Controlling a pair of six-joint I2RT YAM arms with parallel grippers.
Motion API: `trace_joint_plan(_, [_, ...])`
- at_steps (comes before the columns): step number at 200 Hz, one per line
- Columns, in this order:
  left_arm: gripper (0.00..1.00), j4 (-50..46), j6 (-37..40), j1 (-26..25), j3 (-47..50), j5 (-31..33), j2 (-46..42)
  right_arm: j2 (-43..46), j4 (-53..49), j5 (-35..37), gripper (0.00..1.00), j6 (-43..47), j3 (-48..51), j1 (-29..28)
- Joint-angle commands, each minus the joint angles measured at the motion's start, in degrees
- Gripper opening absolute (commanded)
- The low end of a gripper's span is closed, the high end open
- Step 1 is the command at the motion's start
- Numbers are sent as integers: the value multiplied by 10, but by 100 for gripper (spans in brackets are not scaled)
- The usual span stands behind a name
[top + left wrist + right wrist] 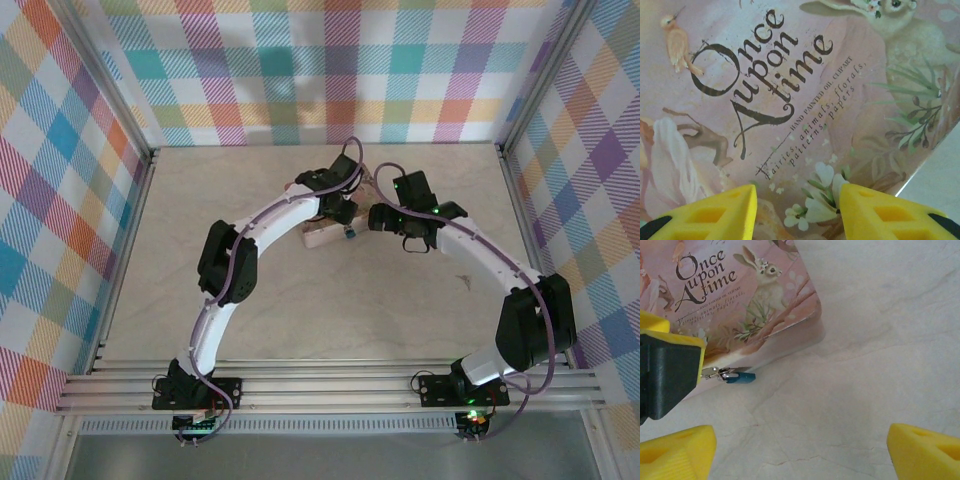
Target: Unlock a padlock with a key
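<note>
– While the right gripper [800, 450] hangs with fingers spread wide, is the padlock [731, 375] open?
– Not yet, I think. It hangs from the clasp on the tin's front side. The left gripper [797, 200] hovers over the tin, fingers half apart, holding nothing. All the unlocking looks left.

The padlock [727, 375], tiny silvery metal with a teal-blue end, hangs from the clasp on the pink tin's [740, 300] front side
</note>
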State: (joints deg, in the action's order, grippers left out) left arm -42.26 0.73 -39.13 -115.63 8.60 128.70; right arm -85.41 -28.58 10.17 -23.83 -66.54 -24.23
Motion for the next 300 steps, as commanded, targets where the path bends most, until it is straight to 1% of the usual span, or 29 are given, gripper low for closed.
trace_joint_plan(1, [48,-40,20,-6,61,-4,-32,0,6,-54,89,-41,20,16])
trace_joint_plan(20, [48,-25,20,-6,101,5,-71,-12,6,-81,89,-60,22,29])
trace_joint_plan(60, [52,-20,22,-4,157,50,-133,-49,3,-126,88,-67,-2,31])
trace_joint_plan(88, [52,-9,13,7,192,46,-195,-67,21,-150,84,-77,-13,31])
trace_joint_plan(108, [55,-4,-6,29,218,31,-236,-76,34,-152,83,-81,-19,30])
trace_joint_plan(131, [60,8,-46,74,254,-16,-272,-105,19,-149,83,-75,-51,31])
trace_joint_plan(142, [63,19,-78,105,276,-54,-285,-122,8,-148,84,-70,-67,31])
trace_joint_plan(160, [66,71,-134,163,325,-158,-300,-149,-10,-149,85,-58,-95,31])
trace_joint_plan(168, [71,102,-158,185,351,-202,-303,-160,-18,-150,85,-53,-106,30])
trace_joint_plan(181, [72,133,-178,206,374,-245,-301,-175,-28,-148,85,-46,-122,31])
trace_joint_plan(220, [70,152,-190,211,367,-290,-250,-207,-40,-138,82,-32,-150,31])
trace_joint_plan(240, [67,169,-209,212,355,-319,-216,-214,-38,-135,79,-32,-151,33])
trace_joint_plan(254, [63,181,-226,212,346,-334,-190,-217,-38,-133,78,-32,-152,35])
trace_joint_plan(276, [59,198,-251,211,333,-346,-162,-219,-36,-131,73,-32,-151,41])
trace_joint_plan(300, [56,217,-277,205,310,-356,-134,-222,-34,-134,66,-29,-151,53])
